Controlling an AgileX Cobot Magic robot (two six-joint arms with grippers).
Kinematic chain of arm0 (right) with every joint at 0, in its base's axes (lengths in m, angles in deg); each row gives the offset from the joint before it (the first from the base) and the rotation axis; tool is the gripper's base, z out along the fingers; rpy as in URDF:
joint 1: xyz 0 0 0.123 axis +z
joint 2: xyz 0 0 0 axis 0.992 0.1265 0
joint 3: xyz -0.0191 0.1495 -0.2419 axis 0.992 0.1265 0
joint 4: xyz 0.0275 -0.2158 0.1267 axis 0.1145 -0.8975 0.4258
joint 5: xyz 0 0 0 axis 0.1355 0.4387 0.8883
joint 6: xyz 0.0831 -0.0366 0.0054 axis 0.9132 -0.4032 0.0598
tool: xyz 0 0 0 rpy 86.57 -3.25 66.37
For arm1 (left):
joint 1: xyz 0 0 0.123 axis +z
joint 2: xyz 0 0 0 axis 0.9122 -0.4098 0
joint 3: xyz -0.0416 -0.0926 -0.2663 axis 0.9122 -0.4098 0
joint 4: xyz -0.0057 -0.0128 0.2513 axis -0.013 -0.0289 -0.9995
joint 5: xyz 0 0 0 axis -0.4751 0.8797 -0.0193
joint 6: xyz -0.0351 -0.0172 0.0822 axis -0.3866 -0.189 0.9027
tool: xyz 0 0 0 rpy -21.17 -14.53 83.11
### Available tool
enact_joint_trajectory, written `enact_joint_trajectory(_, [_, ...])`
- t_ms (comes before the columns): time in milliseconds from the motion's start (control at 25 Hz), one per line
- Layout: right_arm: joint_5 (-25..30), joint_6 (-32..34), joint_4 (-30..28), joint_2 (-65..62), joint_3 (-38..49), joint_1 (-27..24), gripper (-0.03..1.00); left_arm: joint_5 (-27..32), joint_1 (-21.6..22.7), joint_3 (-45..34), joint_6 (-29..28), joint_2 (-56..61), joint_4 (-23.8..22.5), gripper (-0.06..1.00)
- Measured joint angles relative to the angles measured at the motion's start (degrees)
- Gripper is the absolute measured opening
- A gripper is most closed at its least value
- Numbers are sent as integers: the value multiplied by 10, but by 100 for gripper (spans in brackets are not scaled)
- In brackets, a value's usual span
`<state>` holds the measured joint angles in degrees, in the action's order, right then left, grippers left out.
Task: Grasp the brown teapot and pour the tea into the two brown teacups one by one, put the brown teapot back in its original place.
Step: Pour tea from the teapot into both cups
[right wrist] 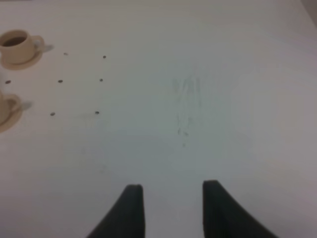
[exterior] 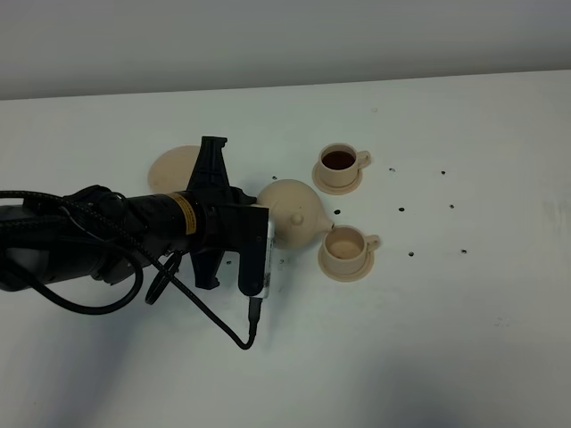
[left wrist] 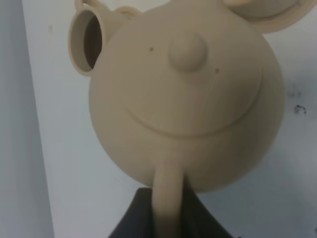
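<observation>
My left gripper [exterior: 261,217] is shut on the loop handle of the brown teapot [exterior: 291,214] and holds it tilted, spout over the nearer teacup [exterior: 346,246]. That cup's inside looks pale. The farther teacup [exterior: 340,161] holds dark tea. Both cups stand on small saucers. The wide round saucer [exterior: 173,165] lies behind my left arm, partly hidden. In the left wrist view the teapot [left wrist: 188,99] fills the frame, with my gripper [left wrist: 168,210] clamped on its handle and a teacup [left wrist: 86,42] beyond it. My right gripper [right wrist: 173,194] is open and empty above bare table.
The white table [exterior: 464,339] carries small dark specks [exterior: 411,253] to the right of the cups. The right wrist view shows the tea-filled cup [right wrist: 17,44] and the edge of the other cup [right wrist: 7,110] far off to one side. A cable [exterior: 223,325] hangs from my left arm.
</observation>
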<state>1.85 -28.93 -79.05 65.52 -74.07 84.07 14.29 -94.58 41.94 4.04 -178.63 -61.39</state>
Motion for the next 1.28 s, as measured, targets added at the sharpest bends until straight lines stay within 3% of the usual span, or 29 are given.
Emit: enact_joint_trajectory(1280, [0,0,0,0,0,0,31,3,-7,33,67,-16,-23,8])
